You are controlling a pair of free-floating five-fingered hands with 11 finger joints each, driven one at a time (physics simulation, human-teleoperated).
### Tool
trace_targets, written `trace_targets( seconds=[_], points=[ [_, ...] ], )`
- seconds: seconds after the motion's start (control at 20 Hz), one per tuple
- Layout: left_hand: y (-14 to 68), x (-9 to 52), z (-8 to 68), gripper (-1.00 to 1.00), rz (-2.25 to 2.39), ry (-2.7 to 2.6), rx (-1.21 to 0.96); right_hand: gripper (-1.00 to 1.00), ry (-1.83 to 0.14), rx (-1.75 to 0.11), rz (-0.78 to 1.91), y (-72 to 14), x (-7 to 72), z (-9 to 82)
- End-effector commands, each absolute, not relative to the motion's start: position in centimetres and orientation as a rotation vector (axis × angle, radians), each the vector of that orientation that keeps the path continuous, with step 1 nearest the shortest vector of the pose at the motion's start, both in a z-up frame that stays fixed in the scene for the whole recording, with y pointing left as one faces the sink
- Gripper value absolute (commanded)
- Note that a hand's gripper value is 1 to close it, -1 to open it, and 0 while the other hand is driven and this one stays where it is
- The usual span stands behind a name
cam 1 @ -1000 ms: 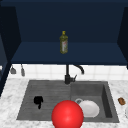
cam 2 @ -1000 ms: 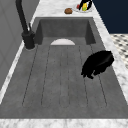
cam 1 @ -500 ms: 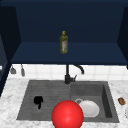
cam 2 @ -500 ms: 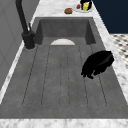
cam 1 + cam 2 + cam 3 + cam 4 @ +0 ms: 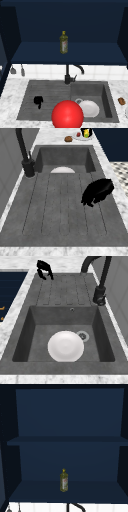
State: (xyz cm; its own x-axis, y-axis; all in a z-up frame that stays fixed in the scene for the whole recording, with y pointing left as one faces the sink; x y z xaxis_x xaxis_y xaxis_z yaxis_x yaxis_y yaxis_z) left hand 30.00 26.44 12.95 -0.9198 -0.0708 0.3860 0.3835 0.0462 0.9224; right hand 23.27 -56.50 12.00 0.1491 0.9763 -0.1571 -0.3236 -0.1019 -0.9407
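My left hand hovers just above the ribbed draining board at the sink's left, near its front edge. Its fingers hang loosely downward and hold nothing. The same hand appears in the left side view and at the far end in the right side view. A white plate lies in the sink basin beside the drain, also seen as the plate from the right. A big red ball shows at the sink's front edge in the front view.
A black faucet stands behind the sink's middle. An olive oil bottle stands on the dark blue cabinet shelf. On the right counter lie a brown item and a dish of food.
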Motion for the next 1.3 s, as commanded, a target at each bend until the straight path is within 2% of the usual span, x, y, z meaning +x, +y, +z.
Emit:
trace_targets(
  seconds=[0.0,1.0,1.25],
  points=[
    [26.4,30.0,13.0,0.00,-1.940,-2.003,-0.316,1.00,-0.759,-1.117,1.308,-55.1,23.6,14.7],
    [26.4,30.0,13.0,0.00,-1.940,-2.003,-0.316,1.00,-0.664,-0.947,1.351,-43.1,23.1,24.8],
    [26.4,30.0,13.0,0.00,-1.940,-2.003,-0.316,1.00,-0.707,-0.953,1.336,-39.5,23.4,25.9]
  ],
)
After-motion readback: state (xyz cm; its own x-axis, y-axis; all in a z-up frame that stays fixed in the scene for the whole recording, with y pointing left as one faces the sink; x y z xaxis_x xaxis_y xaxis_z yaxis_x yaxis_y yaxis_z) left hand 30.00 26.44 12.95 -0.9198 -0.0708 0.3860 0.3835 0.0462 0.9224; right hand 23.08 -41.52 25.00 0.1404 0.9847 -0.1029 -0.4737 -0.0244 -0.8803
